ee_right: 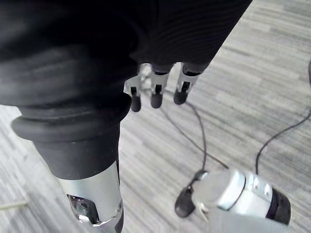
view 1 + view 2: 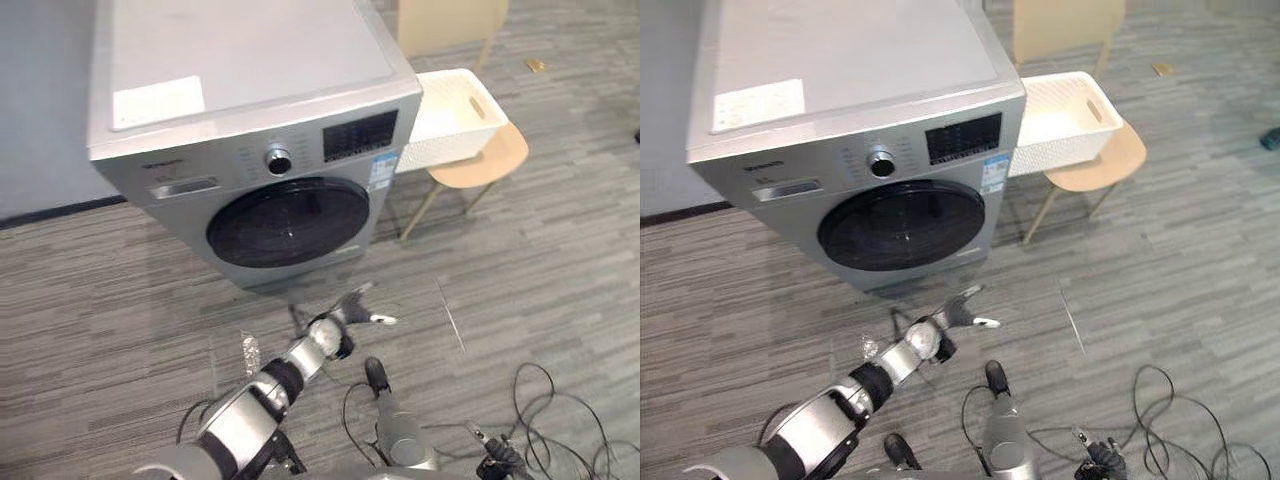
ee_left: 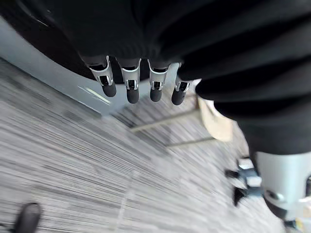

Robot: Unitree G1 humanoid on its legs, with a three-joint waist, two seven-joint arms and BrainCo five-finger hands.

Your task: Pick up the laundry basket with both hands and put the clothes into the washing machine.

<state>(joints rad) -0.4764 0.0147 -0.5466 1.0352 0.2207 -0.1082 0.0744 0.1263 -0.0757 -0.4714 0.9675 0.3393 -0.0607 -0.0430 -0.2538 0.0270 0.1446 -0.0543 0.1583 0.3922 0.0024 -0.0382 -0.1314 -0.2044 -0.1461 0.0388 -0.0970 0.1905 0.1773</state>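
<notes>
A white laundry basket (image 2: pixel 455 115) stands on a light wooden chair (image 2: pixel 495 158) just right of the grey washing machine (image 2: pixel 250 120). What shows of the basket's inside is white. The machine's dark round door (image 2: pixel 288 220) is shut. My left hand (image 2: pixel 352 306) reaches forward low over the floor in front of the door, short of it, its fingers (image 3: pixel 130 85) straight and spread, holding nothing. My right hand (image 1: pixel 155 94) hangs above the floor with relaxed fingers and is empty too. Both hands are far from the basket.
The chair's backrest stands behind the basket. A small tan object (image 2: pixel 537 64) lies on the grey striped floor (image 2: pixel 560 260) at the far right. A wall with a dark skirting strip (image 2: pixel 60 210) runs left of the machine.
</notes>
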